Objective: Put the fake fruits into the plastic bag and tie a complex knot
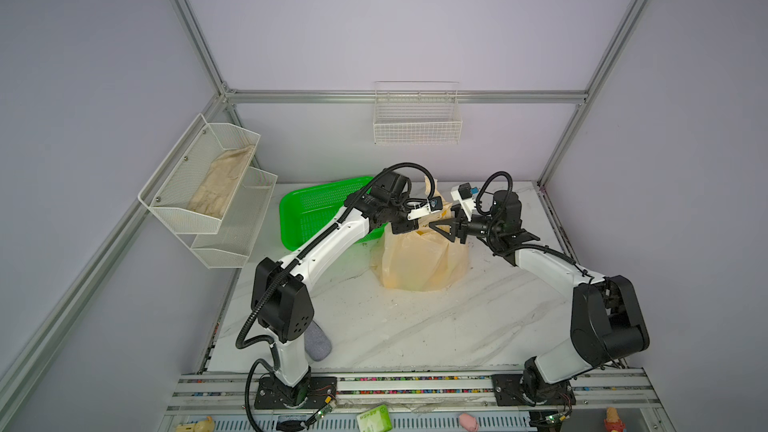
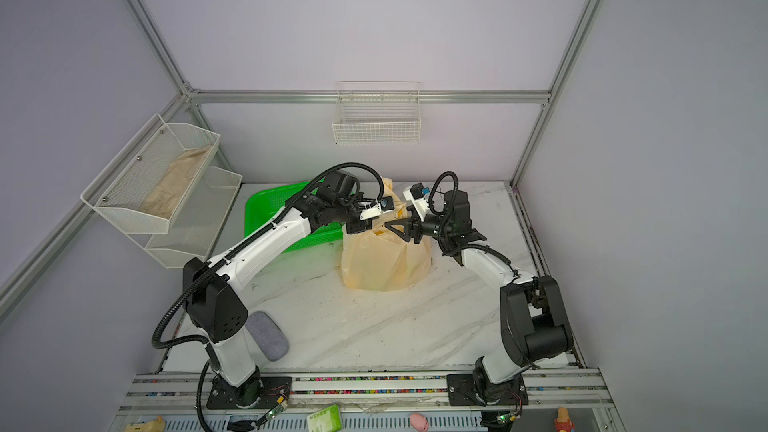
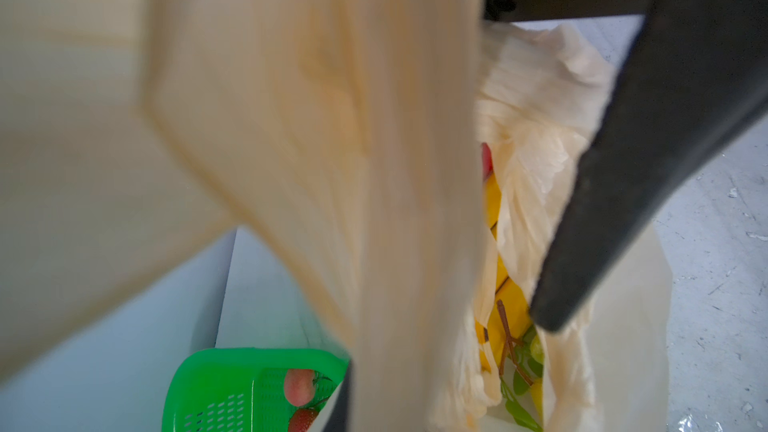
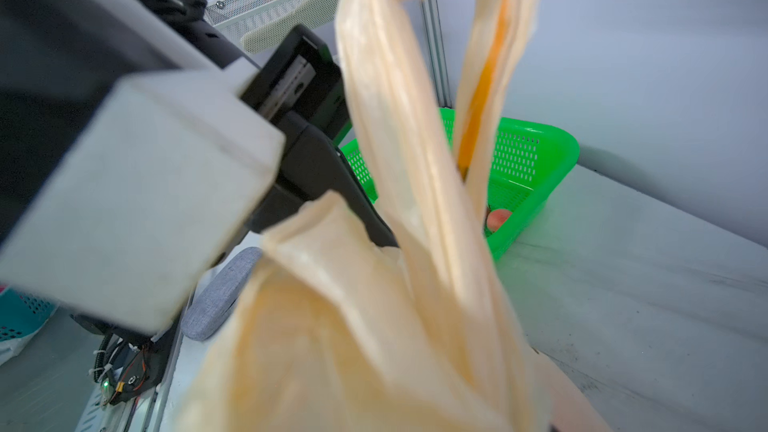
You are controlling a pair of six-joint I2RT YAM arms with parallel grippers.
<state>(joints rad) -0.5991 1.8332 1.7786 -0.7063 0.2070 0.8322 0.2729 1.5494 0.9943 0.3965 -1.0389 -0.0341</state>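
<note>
Plastic bag handle right at the lens, pinched in the closed left gripper above the standing bag, right gripper jaws apart beside it; banana bunch already inside, two fake fruits still in the green basket, so no knot yet.

Bag blurred in left wrist view — fruits inside mostly hidden; basket beside bag partly covered by left arm.

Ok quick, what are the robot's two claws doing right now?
Left gripper: shut on a handle of the plastic bag.
Right gripper: open, beside the bag's top.
</note>
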